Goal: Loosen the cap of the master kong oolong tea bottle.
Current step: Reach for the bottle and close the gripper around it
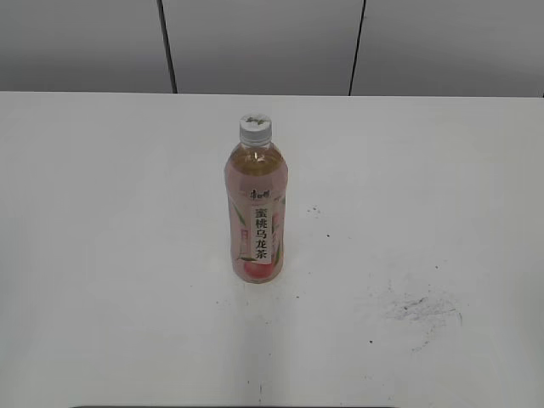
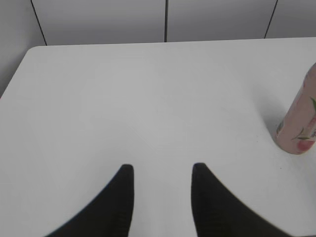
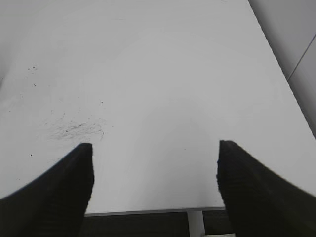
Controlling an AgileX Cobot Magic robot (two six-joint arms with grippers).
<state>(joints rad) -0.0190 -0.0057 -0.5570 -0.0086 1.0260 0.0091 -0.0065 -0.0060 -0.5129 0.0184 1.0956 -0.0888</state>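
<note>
Left wrist view: bottle (image 2: 300,123) far right of parted, empty left pincer (image 2: 162,170).

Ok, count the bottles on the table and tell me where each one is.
1. The master kong oolong tea bottle stands upright near the middle of the white table, its cap on. The left wrist view catches its lower part at the right edge. No others show.

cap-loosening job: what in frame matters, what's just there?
For the job: master kong oolong tea bottle, upright mid-table; its cap, still on; left hand and right hand, both open and empty.

Not for the job: table; dark scuff marks; wall panels.
</note>
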